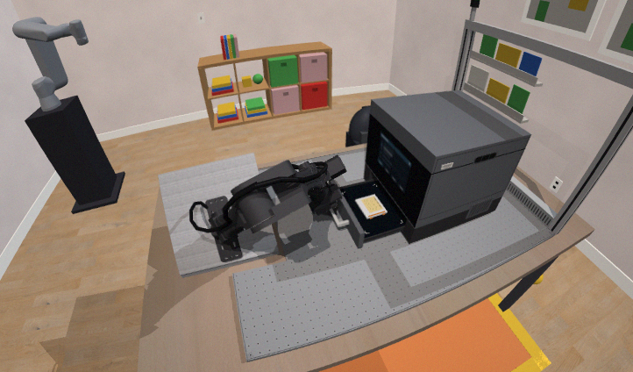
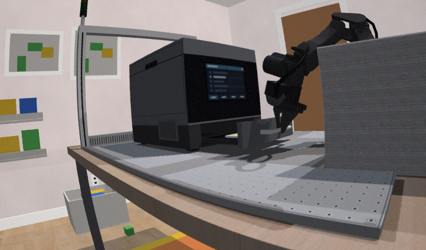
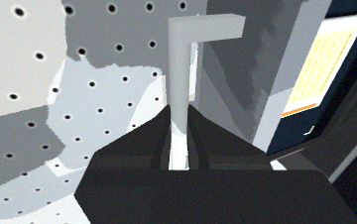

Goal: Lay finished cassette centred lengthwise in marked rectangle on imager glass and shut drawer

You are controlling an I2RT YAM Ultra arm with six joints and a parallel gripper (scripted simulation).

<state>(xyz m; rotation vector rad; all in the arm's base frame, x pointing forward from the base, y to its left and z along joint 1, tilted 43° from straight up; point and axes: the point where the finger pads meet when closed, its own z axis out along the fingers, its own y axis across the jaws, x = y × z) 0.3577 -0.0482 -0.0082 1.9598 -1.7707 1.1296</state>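
Observation:
The gel imager IM [image 1: 444, 153] is a dark grey box on the table. Its drawer [image 1: 374, 218] stands partly out of the front. The cassette FINISHED [image 1: 371, 205], pale yellow with a white rim, lies flat on the dark glass in the drawer; it also shows in the wrist view [image 3: 312, 69] at the right. My gripper [image 3: 178, 112] is shut on the drawer's light grey handle [image 3: 183, 74], at the drawer's front. In the exterior view my gripper [image 2: 284, 121] meets the handle [image 2: 270, 131] in front of IM [image 2: 195, 90].
A tall grey ribbed panel [image 2: 374, 102] stands to the right of my arm in the exterior view. A metal frame [image 1: 560, 129] rises behind and beside IM. Perforated plates [image 1: 317, 303] cover the table in front.

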